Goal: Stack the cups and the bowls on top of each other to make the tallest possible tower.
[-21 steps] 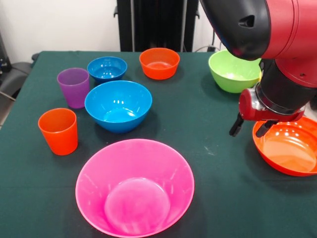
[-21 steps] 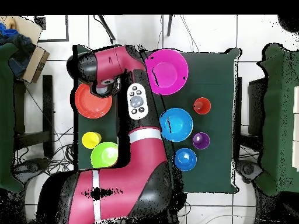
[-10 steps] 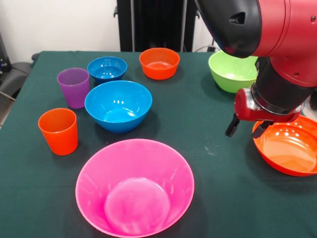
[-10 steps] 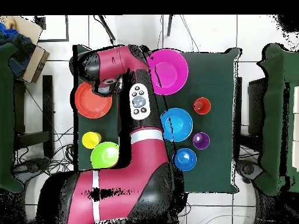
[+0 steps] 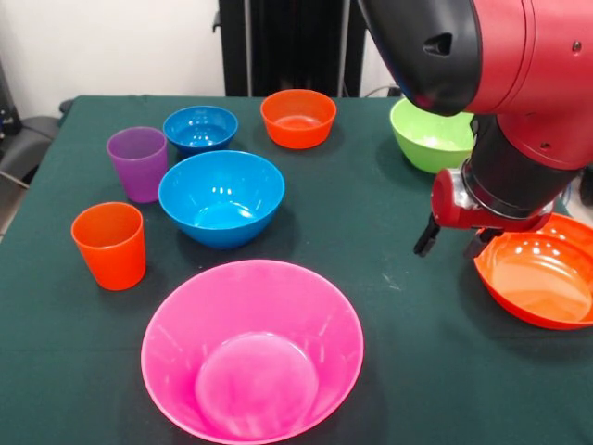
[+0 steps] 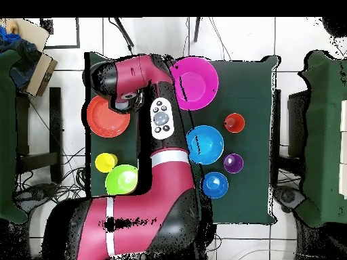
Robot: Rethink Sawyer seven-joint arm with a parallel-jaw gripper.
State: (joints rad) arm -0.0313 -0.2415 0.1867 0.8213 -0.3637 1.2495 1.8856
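Note:
My gripper [image 5: 453,241] hangs open just above the table, at the left rim of the large orange bowl [image 5: 542,278]. One finger [image 5: 425,238] is outside the rim and the other sits at the rim itself. From overhead the gripper [image 6: 126,102] is at the edge of that bowl [image 6: 106,118]. The very large pink bowl [image 5: 252,357] is at the front. A medium blue bowl [image 5: 220,197], small blue bowl [image 5: 200,127], small orange bowl [image 5: 297,118] and lime green bowl [image 5: 431,137] stand apart. An orange cup [image 5: 109,245] and a purple cup [image 5: 137,162] are upright at the left. A yellow cup [image 6: 106,162] shows only overhead.
My arm [image 6: 162,156] covers the middle strip of the green table [image 5: 389,371] in the overhead view. Chairs [image 6: 325,135] stand beside the table. A cardboard box [image 6: 30,57] sits on the floor off one corner.
My gripper has shifted a little to the left in the front view, along the orange bowl's rim. The cups and other bowls have not moved.

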